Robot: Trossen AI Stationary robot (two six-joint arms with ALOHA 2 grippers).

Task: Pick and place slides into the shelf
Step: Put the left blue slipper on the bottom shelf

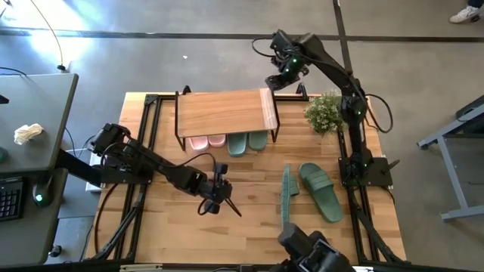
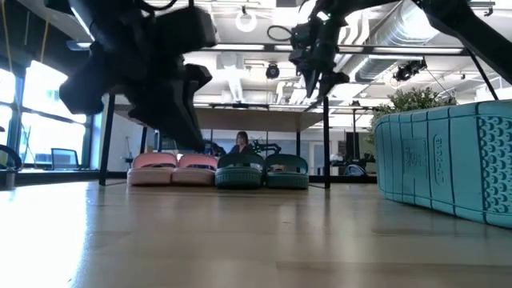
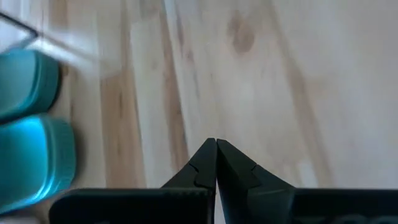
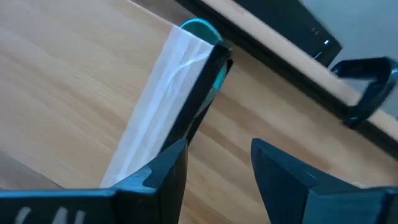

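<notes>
The shelf point(image 1: 225, 113) stands at the table's far middle, a light plank on a thin black frame. Under it a pink pair of slides point(image 1: 206, 141) and a dark green pair point(image 1: 248, 141) rest on their soles, heels toward the near edge. A second green pair lies on the right: one on its side edge point(image 1: 288, 193), one flat on its sole point(image 1: 321, 190). My left gripper point(image 1: 219, 193) hovers shut over the table's middle, and its wrist view shows the shelved green slides point(image 3: 31, 155). My right gripper point(image 1: 283, 79) hangs open above the shelf's right far corner point(image 4: 186, 56).
A small potted plant point(image 1: 325, 112) stands right of the shelf, beside the right arm. Bare wood lies in the near left part of the table point(image 1: 174, 227). In the low view the green slide point(image 2: 448, 160) on its side edge fills the right foreground. A person sits far behind the table.
</notes>
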